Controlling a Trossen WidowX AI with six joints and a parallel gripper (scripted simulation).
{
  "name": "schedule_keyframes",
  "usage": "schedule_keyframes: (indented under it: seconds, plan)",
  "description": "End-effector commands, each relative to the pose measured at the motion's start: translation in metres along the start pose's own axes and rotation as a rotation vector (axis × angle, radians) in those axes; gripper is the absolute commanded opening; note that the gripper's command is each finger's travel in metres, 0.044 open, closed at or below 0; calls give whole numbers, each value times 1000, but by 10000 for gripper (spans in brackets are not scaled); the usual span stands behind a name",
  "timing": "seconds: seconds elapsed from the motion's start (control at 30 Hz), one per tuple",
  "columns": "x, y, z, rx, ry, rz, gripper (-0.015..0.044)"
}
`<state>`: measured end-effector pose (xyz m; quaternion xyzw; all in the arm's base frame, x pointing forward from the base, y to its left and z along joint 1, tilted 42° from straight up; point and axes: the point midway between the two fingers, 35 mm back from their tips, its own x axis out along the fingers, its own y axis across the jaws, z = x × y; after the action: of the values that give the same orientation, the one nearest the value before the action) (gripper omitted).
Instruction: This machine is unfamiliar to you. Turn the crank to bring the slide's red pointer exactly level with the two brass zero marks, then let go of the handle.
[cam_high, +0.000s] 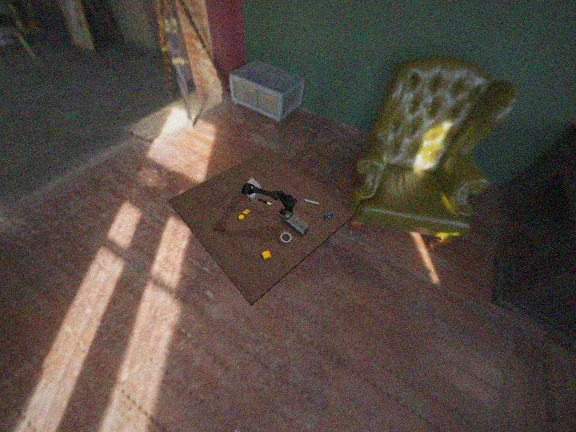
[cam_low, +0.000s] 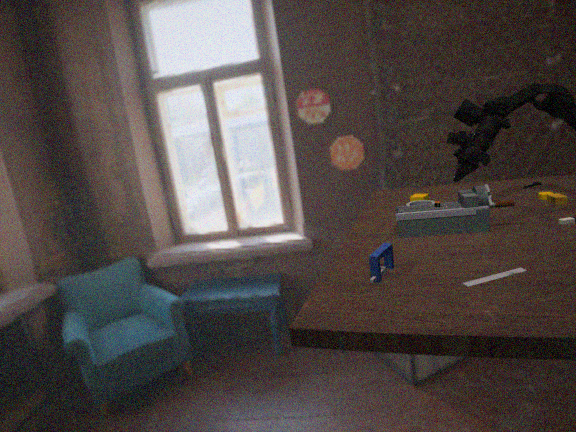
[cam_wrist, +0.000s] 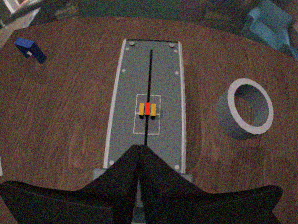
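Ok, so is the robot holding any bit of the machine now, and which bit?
No, nothing is held. The tool is shut with its tips together, above the machine.

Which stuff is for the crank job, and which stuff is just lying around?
For the job:
- the grey machine
- its red pointer
- the two brass marks
- the gripper, shut with nothing in it

Just lying around, it seems:
- the ring
- the blue thing
- the white strip
- the yellow blocks
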<state>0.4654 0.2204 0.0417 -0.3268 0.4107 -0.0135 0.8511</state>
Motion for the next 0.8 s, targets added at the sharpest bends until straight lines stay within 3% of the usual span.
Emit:
schedule_keyframes:
  seconds: [0.0, 0.57, 0.6, 0.77]
  plan:
    - [0, 0, 0, 0, 0, 0, 0]
    - [0, 0, 0, 0, 0, 0, 440]
    - [0, 0, 0, 0, 0, 0, 440]
    - [0, 0, 0, 0, 0, 0, 309]
